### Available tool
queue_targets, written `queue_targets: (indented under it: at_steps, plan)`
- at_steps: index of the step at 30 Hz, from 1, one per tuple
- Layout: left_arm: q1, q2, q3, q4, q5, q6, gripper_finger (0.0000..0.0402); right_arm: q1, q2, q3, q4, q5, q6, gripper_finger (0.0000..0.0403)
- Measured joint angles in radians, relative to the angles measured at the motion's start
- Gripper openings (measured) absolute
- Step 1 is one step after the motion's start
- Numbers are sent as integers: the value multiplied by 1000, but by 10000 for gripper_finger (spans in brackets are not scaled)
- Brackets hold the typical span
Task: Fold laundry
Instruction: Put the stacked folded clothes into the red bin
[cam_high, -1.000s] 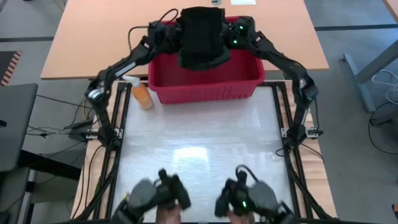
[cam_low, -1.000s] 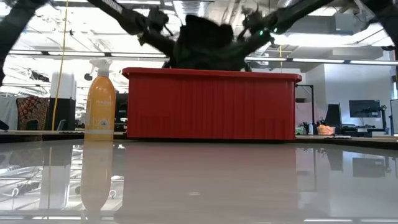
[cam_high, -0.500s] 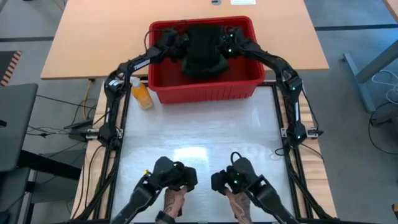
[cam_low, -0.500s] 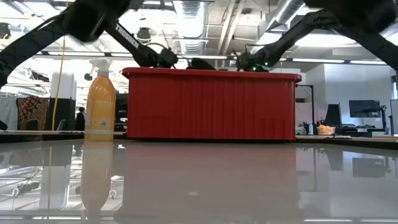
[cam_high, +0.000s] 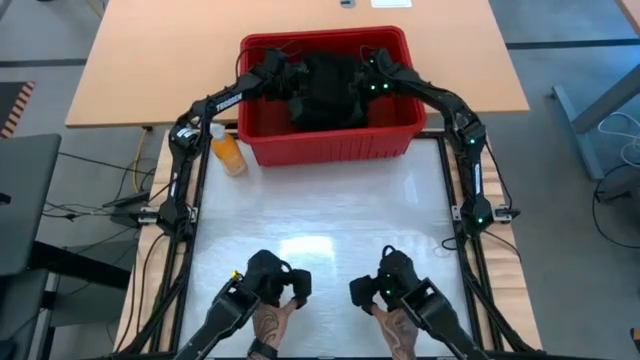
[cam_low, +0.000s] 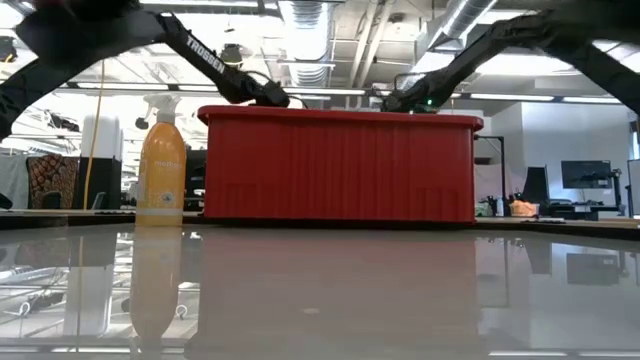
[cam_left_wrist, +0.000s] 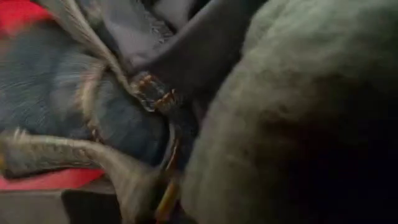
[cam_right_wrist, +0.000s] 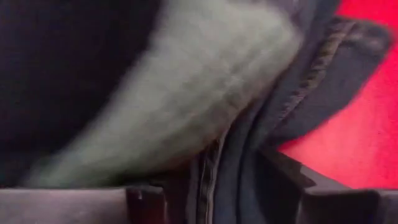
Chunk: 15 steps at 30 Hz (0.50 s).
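**A:** Start with the big things. Why is the table (cam_high: 320, 215) bare while the work goes on at its far end?

**B:** I'd say the near stretch is kept free as a folding surface. The red basket (cam_high: 325, 140) stands at the far edge, an orange spray bottle (cam_high: 228, 152) just beside its left wall. The laundry (cam_high: 325, 85) lies inside the basket as a dark heap, none of it out on the table.

**A:** And both arms reach in?

**B:** Yes. The left gripper (cam_high: 280, 78) is at the heap's left side, the right gripper (cam_high: 372, 78) at its right, both below the rim. One on each side suggests a two-handed grasp of a single garment, though that is only my reading.

**A:** Have they hold of anything?

**B:** I cannot tell. From above the fingers are lost against the dark cloth, so whether either claw is spread or closed stays unclear. Nothing hangs lifted from either one.

**A:** What do the wrist cameras add?

**B:** Closeness. The left wrist shows blue denim (cam_left_wrist: 68, 106) with stitched seams pressed against a dark green cloth (cam_left_wrist: 292, 124); the right wrist shows denim too, and red basket floor beside it. The overhead view gives only one dark mass.

**A:** And the low camera?

**B:** It shows the basket's front wall hiding the clothes altogether, only the two arms dipping over the rim. The overhead view alone shows a person's hands (cam_high: 272, 322) at the near edge on two handles.
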Motion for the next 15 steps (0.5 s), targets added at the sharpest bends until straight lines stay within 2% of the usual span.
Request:
queue_targets:
  at_steps: [4,8,15]
  plan:
    - [-7,-5,111,-189,-162,109,260,-6,-53,0,-66,39,-26,195]
    - [-28,-5,244,-313,-305,262,251,-5,-102,0,-132,118,-104,194]
    - [-90,-9,468,-466,-733,569,240,4,-229,1,-156,205,-168,182]
